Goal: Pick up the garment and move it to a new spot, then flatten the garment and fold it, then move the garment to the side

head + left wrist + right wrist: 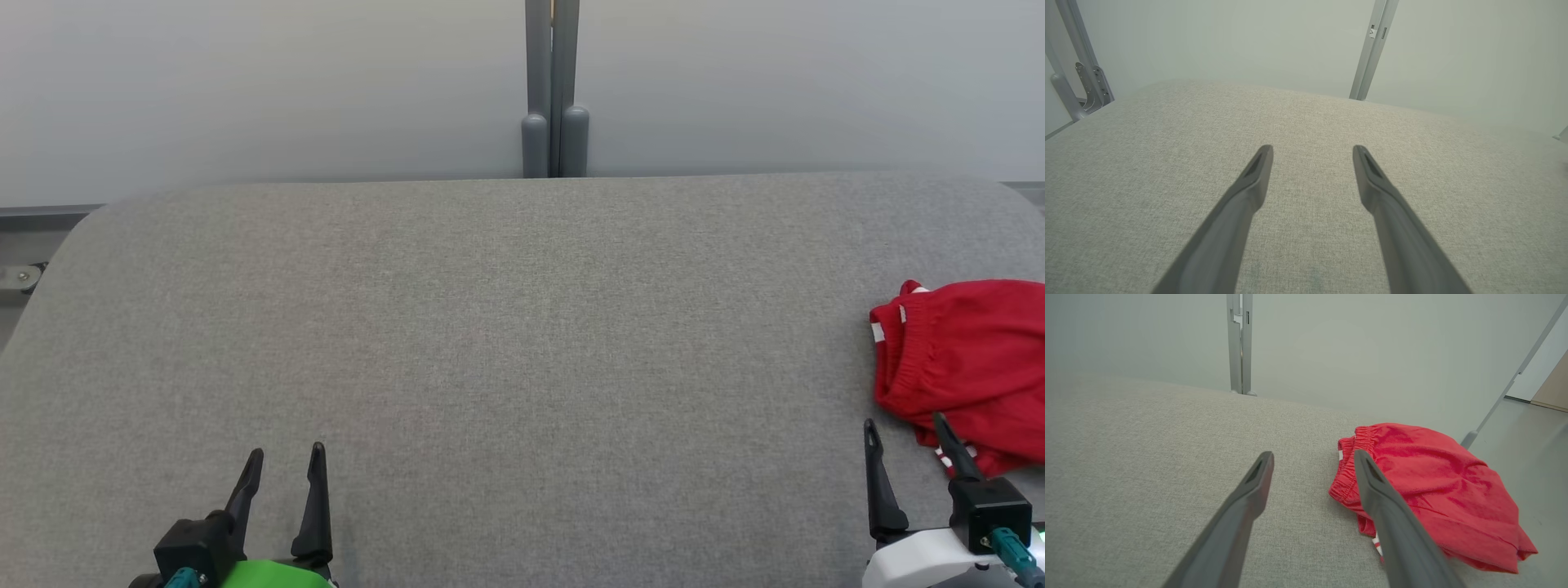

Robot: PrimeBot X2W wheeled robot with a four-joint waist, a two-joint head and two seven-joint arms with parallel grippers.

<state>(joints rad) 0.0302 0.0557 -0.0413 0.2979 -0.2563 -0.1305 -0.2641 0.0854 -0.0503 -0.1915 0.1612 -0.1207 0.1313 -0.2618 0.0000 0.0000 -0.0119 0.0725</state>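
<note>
L fingers (314, 498) spread, empty | R fingers (878, 474) spread, empty | garment (971, 359) bunched near R

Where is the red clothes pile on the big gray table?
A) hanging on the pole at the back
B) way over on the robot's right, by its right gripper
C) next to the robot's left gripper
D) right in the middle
B: the red garment lies bunched at the right edge of the table, just ahead of the open right gripper.

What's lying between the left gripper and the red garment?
Nothing: in the head view, bare grey table stretches from the left gripper to the red garment.
</note>
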